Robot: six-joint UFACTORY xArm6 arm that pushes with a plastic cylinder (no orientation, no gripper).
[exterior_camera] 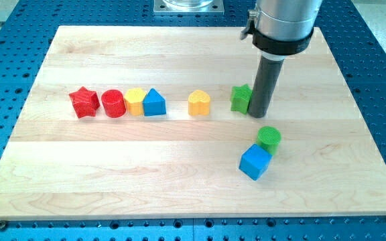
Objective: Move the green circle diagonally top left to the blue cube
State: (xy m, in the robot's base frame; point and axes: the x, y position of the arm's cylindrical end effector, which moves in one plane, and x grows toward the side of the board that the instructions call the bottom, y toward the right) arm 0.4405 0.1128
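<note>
The green circle (269, 139) lies right of the board's middle. It touches the upper right corner of the blue cube (255, 161), which sits just below and to its left. My tip (259, 114) stands a little above the green circle, apart from it. The rod is right beside a green block (240, 98), whose shape is partly hidden by the rod.
A row of blocks lies across the middle of the wooden board (179, 174): a red star (84, 102), a red cylinder (112, 103), a yellow block (135, 101), a blue triangular block (154, 102), and a yellow heart (199, 103) standing apart.
</note>
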